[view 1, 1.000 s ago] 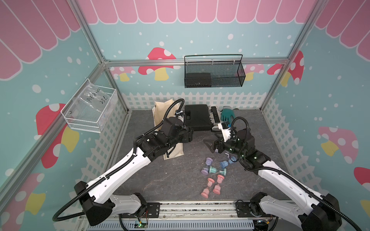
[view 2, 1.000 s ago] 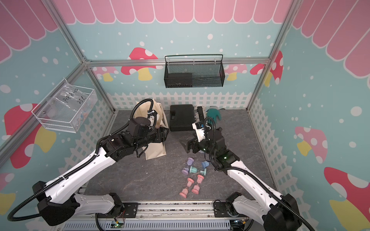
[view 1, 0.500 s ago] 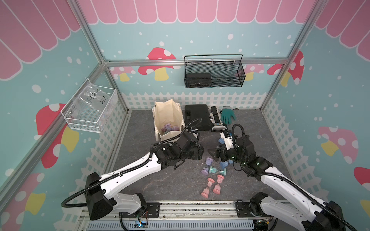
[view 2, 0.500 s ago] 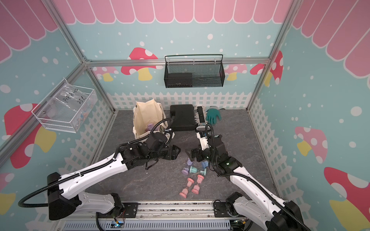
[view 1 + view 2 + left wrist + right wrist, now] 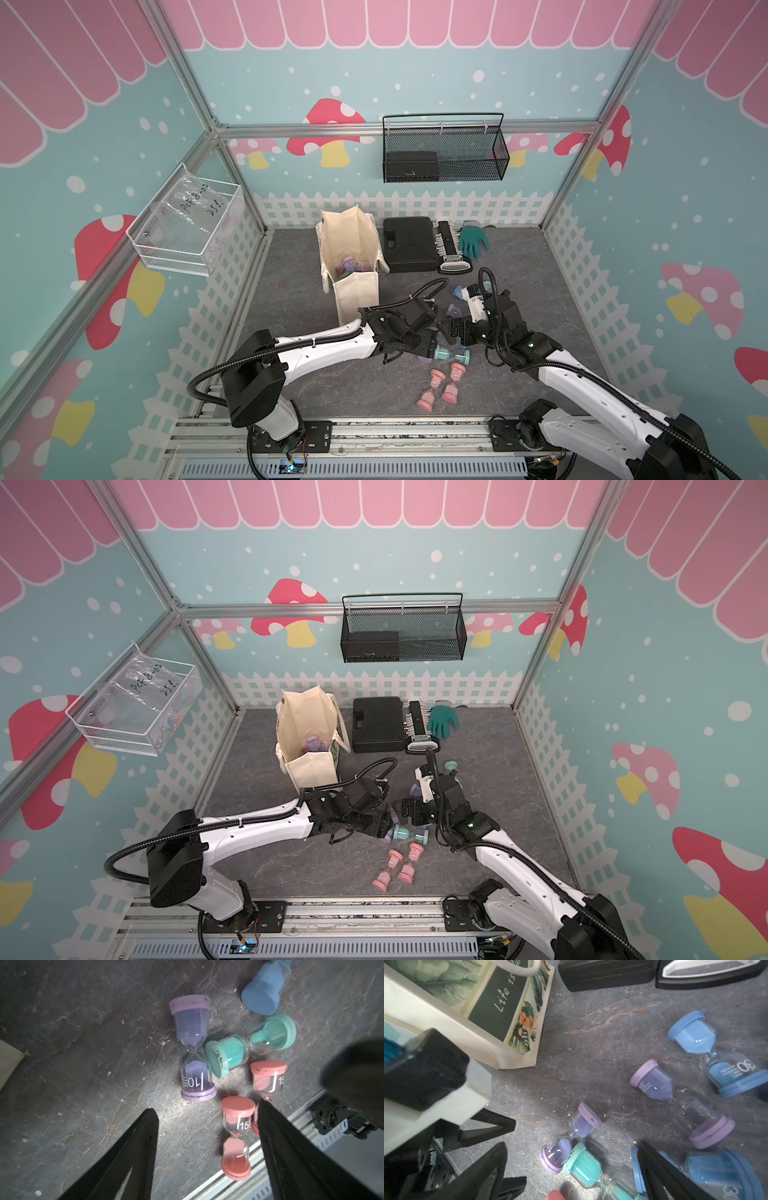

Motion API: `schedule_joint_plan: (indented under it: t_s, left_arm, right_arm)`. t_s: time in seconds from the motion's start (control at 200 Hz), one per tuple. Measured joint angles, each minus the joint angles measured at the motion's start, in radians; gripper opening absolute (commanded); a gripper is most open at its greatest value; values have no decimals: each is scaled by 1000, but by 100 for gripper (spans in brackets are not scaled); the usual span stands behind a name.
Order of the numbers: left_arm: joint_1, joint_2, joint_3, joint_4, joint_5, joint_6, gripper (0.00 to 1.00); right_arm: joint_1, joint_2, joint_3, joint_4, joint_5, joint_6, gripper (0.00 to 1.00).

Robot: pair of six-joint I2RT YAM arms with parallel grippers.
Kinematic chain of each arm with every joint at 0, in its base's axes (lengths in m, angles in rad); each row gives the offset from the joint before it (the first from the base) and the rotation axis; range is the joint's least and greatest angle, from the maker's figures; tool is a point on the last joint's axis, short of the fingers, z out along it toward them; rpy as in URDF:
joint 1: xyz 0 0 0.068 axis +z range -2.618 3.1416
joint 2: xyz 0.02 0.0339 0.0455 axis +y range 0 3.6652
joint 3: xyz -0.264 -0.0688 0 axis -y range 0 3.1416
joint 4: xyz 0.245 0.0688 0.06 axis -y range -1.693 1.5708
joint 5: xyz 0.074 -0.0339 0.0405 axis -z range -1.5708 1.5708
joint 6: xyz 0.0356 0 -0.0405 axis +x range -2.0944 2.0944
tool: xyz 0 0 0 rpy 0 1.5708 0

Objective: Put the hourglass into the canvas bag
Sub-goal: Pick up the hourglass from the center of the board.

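The cream canvas bag [image 5: 351, 257] stands open at the back left, with purple hourglasses [image 5: 348, 266] lying inside. Several hourglasses lie loose on the floor: two purple ones [image 5: 194, 1049], two teal ones [image 5: 249, 1045], two pink ones [image 5: 236, 1136] [image 5: 268, 1078] and two blue ones [image 5: 264, 991]. My left gripper [image 5: 207, 1107] hangs open and empty over this cluster, one finger close beside a pink hourglass. My right gripper [image 5: 571, 1146] is open too, above the purple [image 5: 569, 1140] and teal [image 5: 583, 1167] hourglasses, holding nothing. The two grippers face each other closely in both top views.
A black hard case [image 5: 409, 245], a tool strip [image 5: 449, 249] and a green glove [image 5: 473, 241] lie at the back. A black wire basket [image 5: 442, 153] and a clear bin [image 5: 187, 228] hang on the walls. The metal rail [image 5: 374, 436] runs along the front edge.
My left arm has swung from the bag's mouth forward and down to the loose hourglasses, uncovering the bag. Its jaws have opened a little. The right arm has come forward and lower.
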Motion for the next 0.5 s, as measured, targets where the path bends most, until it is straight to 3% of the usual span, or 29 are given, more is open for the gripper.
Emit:
schedule_joint_plan:
  t_s: [0.5]
  left_arm:
    - [0, 154, -16, 77, 15, -52, 68]
  right_arm:
    - [0, 18, -19, -14, 32, 34, 100]
